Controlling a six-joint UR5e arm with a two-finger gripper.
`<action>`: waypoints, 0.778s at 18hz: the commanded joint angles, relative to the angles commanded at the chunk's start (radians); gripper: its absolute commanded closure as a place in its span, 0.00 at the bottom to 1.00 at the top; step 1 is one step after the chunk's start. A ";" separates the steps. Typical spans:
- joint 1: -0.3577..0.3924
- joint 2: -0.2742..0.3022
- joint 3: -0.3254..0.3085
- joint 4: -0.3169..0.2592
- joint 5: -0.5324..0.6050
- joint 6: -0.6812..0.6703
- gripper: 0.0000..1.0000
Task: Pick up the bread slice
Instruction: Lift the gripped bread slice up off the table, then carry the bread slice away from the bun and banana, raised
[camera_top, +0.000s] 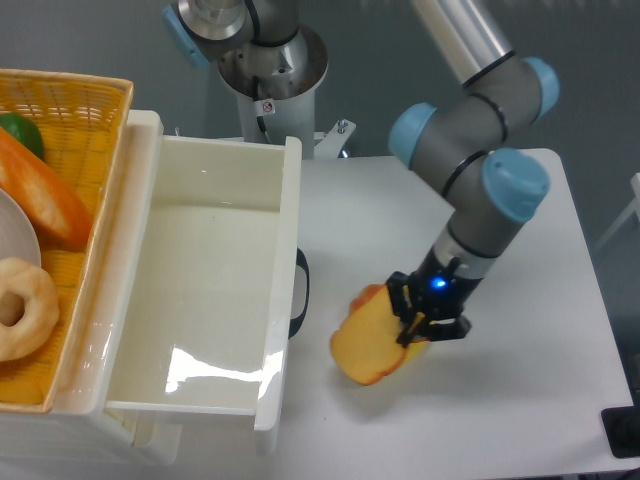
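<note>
I see the bread slice (368, 345) tilted over the white worktop (520, 400), its yellow-orange face turned toward me and the darker crust running along its lower edge; from this angle I cannot tell whether that low edge touches the surface or hangs just clear of it. My tool (420, 325) is clamped on the slice's right-hand edge, fingers closed tight against it, with a small blue light glowing on the wrist just above. The banana is hidden behind the tool and slice, so I leave it aside. From the slice, the black drawer handle (299, 293) sits at about 10 o'clock, near but apart, fixed to the front of the open white drawer (210, 290), whose inside shows only glare. Further out at 9 o'clock, the yellow woven basket (80, 110) holds a long orange baguette (40, 200), a pale ring-shaped doughnut (20, 305), a green item (20, 132) at its upper corner that I cannot identify, and part of a white plate (12, 240). The arm's grey links with blue joint caps rise from the tool toward 1 o'clock, and the robot base (270, 60) stands at 11 o'clock beyond the drawer.
</note>
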 joint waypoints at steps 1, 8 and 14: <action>0.011 -0.002 0.018 -0.003 0.064 0.005 1.00; 0.043 -0.023 0.170 -0.110 0.319 0.122 1.00; 0.049 -0.009 0.261 -0.179 0.413 0.199 1.00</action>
